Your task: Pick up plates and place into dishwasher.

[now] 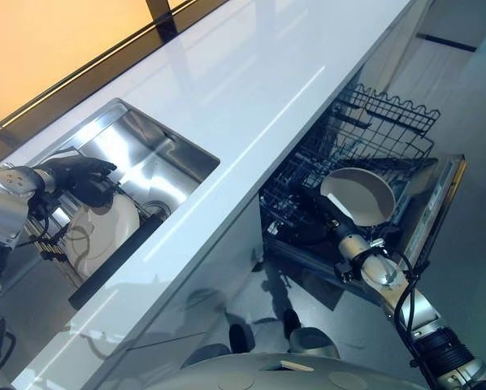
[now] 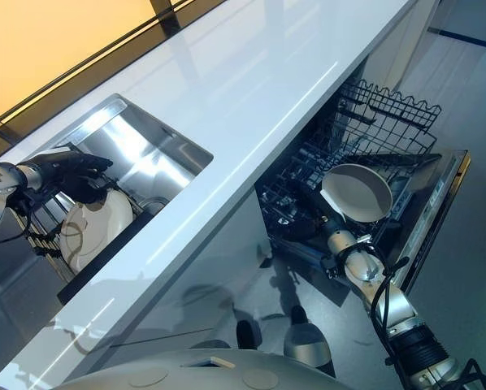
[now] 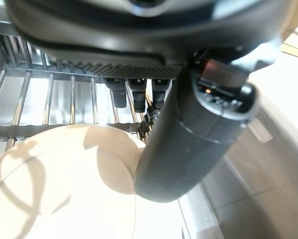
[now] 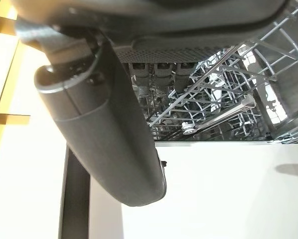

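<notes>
A cream plate (image 1: 105, 231) stands on edge in a wire rack (image 3: 49, 99) inside the steel sink (image 1: 166, 154). My left hand (image 1: 76, 173) hovers just above its rim, fingers straight and open; its thumb (image 3: 189, 139) reaches over the plate's face (image 3: 64, 184). My right hand (image 1: 338, 226) is open beside a second pale plate (image 1: 358, 195), tilted above the dishwasher's lower rack (image 1: 308, 191). In the right wrist view the thumb (image 4: 104, 124) lies across the white cabinet front, with the fingers over the dishwasher rack.
The white counter (image 1: 267, 81) runs between sink and dishwasher. The black upper rack (image 1: 381, 122) is pulled out, and the open door (image 1: 442, 203) lies beyond the plate. A dark strip (image 1: 117, 260) borders the sink's near side.
</notes>
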### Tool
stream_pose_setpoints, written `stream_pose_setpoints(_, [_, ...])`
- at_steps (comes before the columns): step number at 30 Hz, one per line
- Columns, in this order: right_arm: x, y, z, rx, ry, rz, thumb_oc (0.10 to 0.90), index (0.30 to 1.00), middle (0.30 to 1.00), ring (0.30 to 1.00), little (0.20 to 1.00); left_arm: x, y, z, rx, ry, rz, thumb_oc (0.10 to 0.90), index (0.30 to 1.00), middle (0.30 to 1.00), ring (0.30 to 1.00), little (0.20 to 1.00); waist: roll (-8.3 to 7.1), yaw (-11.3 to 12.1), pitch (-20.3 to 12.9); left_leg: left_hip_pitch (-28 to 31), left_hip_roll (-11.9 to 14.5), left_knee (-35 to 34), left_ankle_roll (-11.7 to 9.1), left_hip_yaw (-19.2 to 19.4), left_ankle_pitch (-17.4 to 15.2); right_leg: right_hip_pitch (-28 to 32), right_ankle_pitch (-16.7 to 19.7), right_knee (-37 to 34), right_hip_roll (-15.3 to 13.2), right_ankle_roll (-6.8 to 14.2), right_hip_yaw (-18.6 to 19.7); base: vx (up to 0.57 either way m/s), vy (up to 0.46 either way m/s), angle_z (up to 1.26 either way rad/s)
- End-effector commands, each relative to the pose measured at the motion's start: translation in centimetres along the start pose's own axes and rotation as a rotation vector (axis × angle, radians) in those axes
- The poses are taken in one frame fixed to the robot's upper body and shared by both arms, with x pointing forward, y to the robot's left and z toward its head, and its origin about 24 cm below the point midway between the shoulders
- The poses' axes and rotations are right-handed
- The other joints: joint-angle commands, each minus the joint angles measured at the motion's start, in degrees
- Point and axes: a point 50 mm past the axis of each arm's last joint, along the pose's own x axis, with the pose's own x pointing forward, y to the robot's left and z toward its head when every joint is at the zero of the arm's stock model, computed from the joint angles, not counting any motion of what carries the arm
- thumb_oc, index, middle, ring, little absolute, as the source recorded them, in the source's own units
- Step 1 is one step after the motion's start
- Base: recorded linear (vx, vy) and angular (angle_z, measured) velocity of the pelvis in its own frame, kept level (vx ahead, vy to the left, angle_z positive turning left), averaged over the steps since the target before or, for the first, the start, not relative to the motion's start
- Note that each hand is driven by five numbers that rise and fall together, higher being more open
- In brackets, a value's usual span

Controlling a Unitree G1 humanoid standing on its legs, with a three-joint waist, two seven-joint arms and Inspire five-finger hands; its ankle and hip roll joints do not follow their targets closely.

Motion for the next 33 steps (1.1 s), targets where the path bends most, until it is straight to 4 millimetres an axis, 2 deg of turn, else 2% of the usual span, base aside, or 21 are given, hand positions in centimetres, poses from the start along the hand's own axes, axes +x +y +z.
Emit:
stream_pose_setpoints(1, [0.3,-1.6,4.6,-0.019,-0.221,-0.039,0.8,0.9,0.9,0.9,0.9,-1.4,2.1,-3.5,0.027,0.188,0.129,0.8,0.9,0.9,0.9,0.9,-0.67,1.78,-3.05,-2.77,-4.84,2.25,0.98,0.88,-2.58,-1.8,-3.65,5.35,-0.34,5.41,-1.31,0.0,0.0,0.0])
stream_pose_setpoints(4, [0.3,-1.6,4.4,-0.024,-0.216,-0.038,0.8,0.9,0.9,0.9,0.9,-1.6,2.7,-3.9,0.01,0.19,0.224,0.8,0.9,0.9,0.9,0.9,-0.79,1.94,-3.1,-2.83,-4.86,2.25,0.94,0.67,-2.55,-1.81,-3.64,5.25,-0.34,5.32,-1.41,0.0,0.0,0.0])
stream_pose_setpoints(8, [0.3,-1.3,4.3,-0.028,-0.214,-0.04,0.8,0.9,0.9,0.9,0.9,-2.5,4.8,-4.2,-0.02,0.169,0.402,0.8,0.9,0.9,0.9,0.9,-0.96,2.13,-3.34,-2.92,-4.77,2.34,0.87,0.67,-2.54,-1.68,-3.7,5.07,-0.39,5.23,-1.67,0.0,0.0,0.0])
stream_pose_setpoints(10, [0.4,-1.1,4.3,-0.029,-0.216,-0.039,0.8,0.9,0.9,0.9,0.9,-3.3,6.4,-3.7,-0.051,0.115,0.518,0.8,0.9,0.9,0.9,0.9,-1.15,2.17,-3.54,-3.04,-4.72,2.45,0.85,0.65,-2.6,-1.68,-3.84,5.13,-0.4,5.15,-1.82,0.0,0.0,0.0])
stream_pose_setpoints(14, [0.4,-0.9,4.0,-0.035,-0.219,-0.047,0.8,0.9,0.9,0.9,0.9,-4.3,8.2,-2.0,-0.131,0.004,0.569,0.8,0.9,0.9,0.9,0.9,-1.34,2.33,-3.93,-3.24,-4.61,2.64,0.73,0.55,-2.65,-1.75,-3.97,5.23,-0.44,4.96,-2.17,0.0,-0.002,0.01])
stream_pose_setpoints(18, [0.2,-0.9,3.9,-0.04,-0.226,-0.053,0.8,0.9,0.9,0.9,0.9,-4.5,8.0,-1.0,-0.18,-0.079,0.529,0.8,0.9,0.9,0.9,0.9,-1.55,2.51,-4.07,-3.07,-4.49,2.76,0.66,0.42,-2.87,-1.68,-4.06,5.3,-0.35,4.88,-2.04,-0.01,-0.004,0.04])
stream_pose_setpoints(33, [0.4,-1.1,4.1,-0.042,-0.225,-0.047,0.8,0.9,0.9,0.9,0.9,-3.8,5.4,-0.2,-0.133,-0.116,0.398,0.8,0.9,0.9,0.9,0.9,-1.84,3.49,-4.35,-2.46,-4.52,2.46,0.49,-0.6,-2.77,-1.16,-4.13,5.36,-0.36,4.91,-2.68,0.0,-0.001,0.03])
